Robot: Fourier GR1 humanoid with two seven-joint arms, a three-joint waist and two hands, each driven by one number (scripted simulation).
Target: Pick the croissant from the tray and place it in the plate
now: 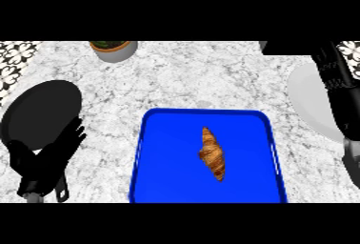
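A golden-brown croissant (212, 152) lies lengthwise near the middle of the blue tray (162, 162), which sits at the counter's front centre. Off the tray's right side is the white plate (308, 102), partly covered by my right hand (347, 119). That hand rests open along the right edge of the view, fingers up, well clear of the croissant. At the lower left my left hand (44, 159) rests open with its fingers spread upward, left of the tray. Neither hand holds anything.
A black frying pan (42, 107) lies at the left, its handle running under my left hand. A small potted plant (112, 49) stands at the back. The counter is grey-white marble, with patterned tiles at the far corners.
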